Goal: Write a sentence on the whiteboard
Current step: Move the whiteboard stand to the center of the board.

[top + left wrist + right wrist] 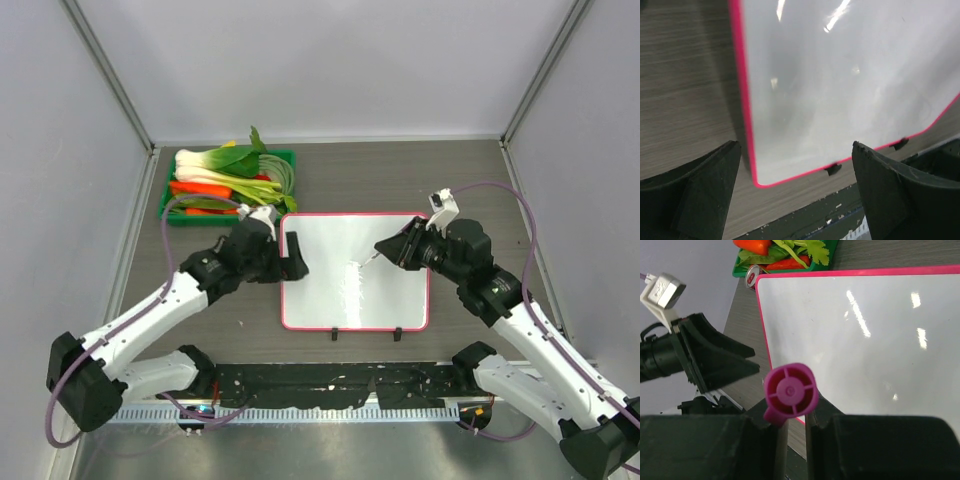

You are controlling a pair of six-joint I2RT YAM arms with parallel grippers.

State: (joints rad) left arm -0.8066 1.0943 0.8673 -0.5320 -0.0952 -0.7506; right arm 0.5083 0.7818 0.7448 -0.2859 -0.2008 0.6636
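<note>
The whiteboard (330, 300) lies flat mid-table, glossy white with a pink-red frame and two black feet at its near edge. It also shows in the left wrist view (840, 90) and the right wrist view (865, 340). No sentence shows on it, only glare. My right gripper (398, 248) is shut on a marker (369, 259) whose tip points down at the board's middle. The marker's pink-purple end (790, 390) sits between my fingers (842, 432). My left gripper (297, 255) is open and empty over the board's left edge, its jaws wide apart (794, 150).
A green tray (288, 157) of vegetables stands behind the board's left corner, with a small can (751, 276) beside it. A black strip (330, 385) runs along the near table edge. Grey walls enclose the table on three sides.
</note>
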